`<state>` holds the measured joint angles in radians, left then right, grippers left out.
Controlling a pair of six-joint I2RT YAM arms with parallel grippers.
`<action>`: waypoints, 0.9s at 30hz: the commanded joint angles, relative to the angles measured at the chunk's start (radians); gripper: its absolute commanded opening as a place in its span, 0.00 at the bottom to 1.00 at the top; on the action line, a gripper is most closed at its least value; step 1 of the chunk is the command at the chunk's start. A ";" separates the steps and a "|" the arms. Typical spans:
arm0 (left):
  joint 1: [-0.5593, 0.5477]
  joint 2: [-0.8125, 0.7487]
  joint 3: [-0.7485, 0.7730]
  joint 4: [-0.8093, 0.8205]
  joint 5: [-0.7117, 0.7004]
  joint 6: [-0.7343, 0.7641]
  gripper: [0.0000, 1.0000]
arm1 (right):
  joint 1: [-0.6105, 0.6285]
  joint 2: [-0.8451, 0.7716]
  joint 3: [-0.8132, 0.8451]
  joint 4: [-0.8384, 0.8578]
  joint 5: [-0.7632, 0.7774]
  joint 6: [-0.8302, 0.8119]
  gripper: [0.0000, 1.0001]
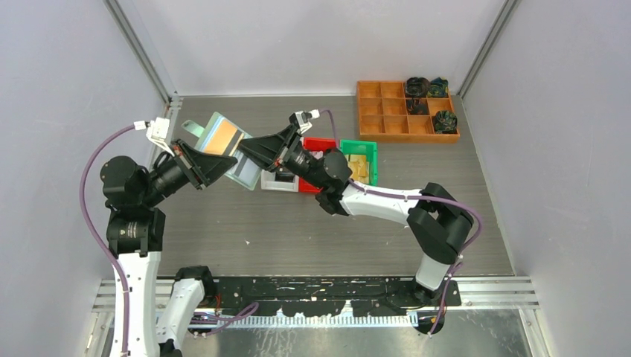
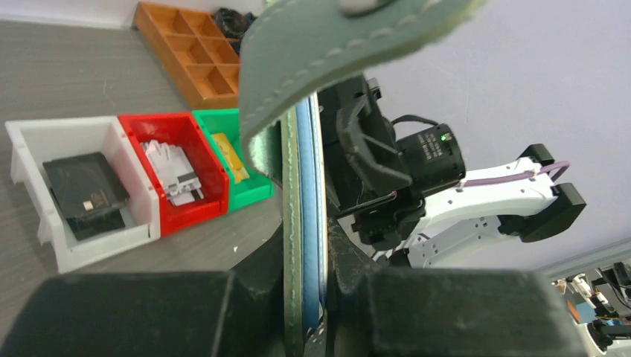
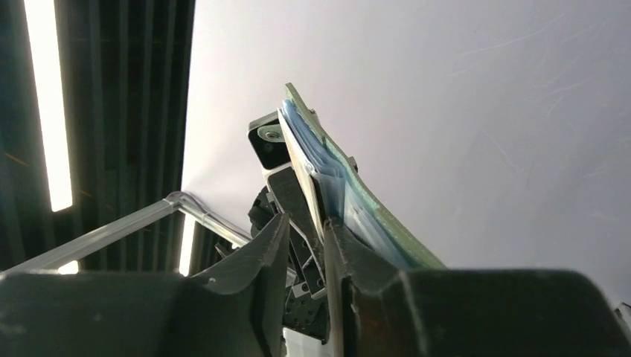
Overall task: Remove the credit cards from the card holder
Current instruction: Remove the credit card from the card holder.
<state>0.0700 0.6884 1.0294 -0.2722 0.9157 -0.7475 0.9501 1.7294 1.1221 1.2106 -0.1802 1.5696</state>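
Observation:
The mint-green card holder hangs open in the air, with a gold card showing in a pocket. My left gripper is shut on its lower left edge. In the left wrist view the holder stands edge-on between the left gripper's shut jaws, with its flap folded over the top. My right gripper is at the holder's right edge. In the right wrist view the right gripper is open, and the holder's edge, with a thin pale card in it, runs between its jaws.
Three small bins stand behind the arms. The white bin holds black cards. The red bin holds silvery cards. The green bin holds gold cards. An orange compartment tray sits at the back right.

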 commanded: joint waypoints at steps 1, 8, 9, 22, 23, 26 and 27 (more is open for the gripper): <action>-0.013 -0.015 0.062 -0.049 0.104 0.115 0.02 | -0.027 -0.106 -0.033 -0.161 -0.051 -0.102 0.37; -0.012 -0.021 0.063 -0.090 0.129 0.161 0.00 | -0.132 -0.444 -0.150 -0.597 -0.145 -0.438 0.61; -0.013 -0.023 0.059 -0.080 0.136 0.153 0.00 | -0.132 -0.475 -0.124 -0.711 -0.135 -0.532 0.65; -0.012 -0.009 0.056 0.022 0.240 0.003 0.00 | -0.136 -0.344 0.135 -0.668 -0.435 -0.662 0.83; -0.013 -0.012 0.058 0.023 0.243 -0.004 0.00 | -0.136 -0.326 0.143 -0.634 -0.451 -0.640 0.81; -0.013 -0.016 0.062 0.029 0.248 -0.019 0.00 | -0.136 -0.283 0.170 -0.556 -0.478 -0.577 0.71; -0.012 -0.017 0.062 0.029 0.248 -0.023 0.00 | -0.136 -0.268 0.179 -0.529 -0.485 -0.550 0.67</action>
<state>0.0601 0.6811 1.0470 -0.3256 1.1282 -0.7269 0.8116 1.4372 1.2266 0.5098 -0.5735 0.9306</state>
